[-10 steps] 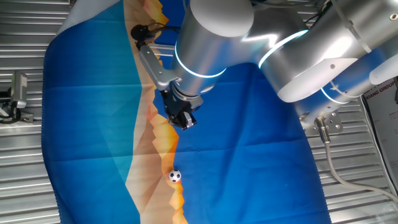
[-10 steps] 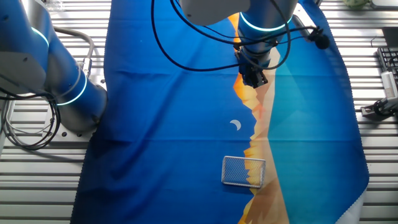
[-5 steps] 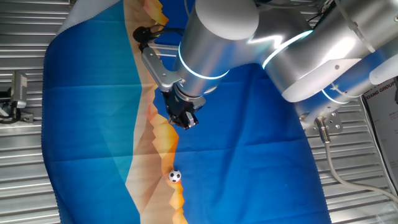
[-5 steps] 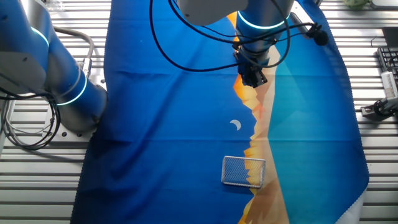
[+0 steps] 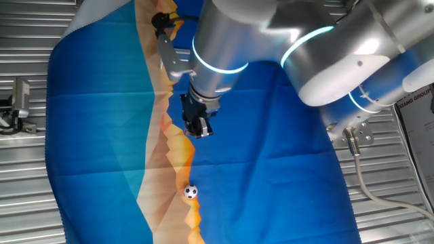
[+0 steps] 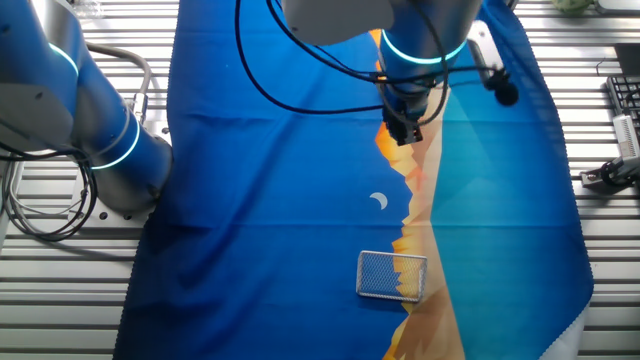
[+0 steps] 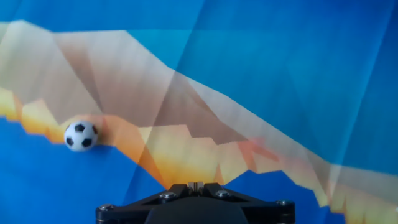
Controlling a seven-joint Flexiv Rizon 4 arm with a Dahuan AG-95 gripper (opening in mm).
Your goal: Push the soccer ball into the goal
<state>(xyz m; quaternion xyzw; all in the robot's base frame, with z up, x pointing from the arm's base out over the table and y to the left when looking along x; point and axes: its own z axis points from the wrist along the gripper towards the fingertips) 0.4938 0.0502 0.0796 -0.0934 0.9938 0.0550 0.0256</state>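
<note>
Your hand (image 5: 197,128), fingers seemingly together, hangs well apart from the soccer ball (image 5: 191,192); strike off-centre and it could roll wide of the goal (image 6: 392,275).

Gripper (image 5: 196,129) now turned about its own axis over the orange band, its side camera bracket (image 5: 165,37) swung farther up the cloth, arm body shifted slightly.
</note>
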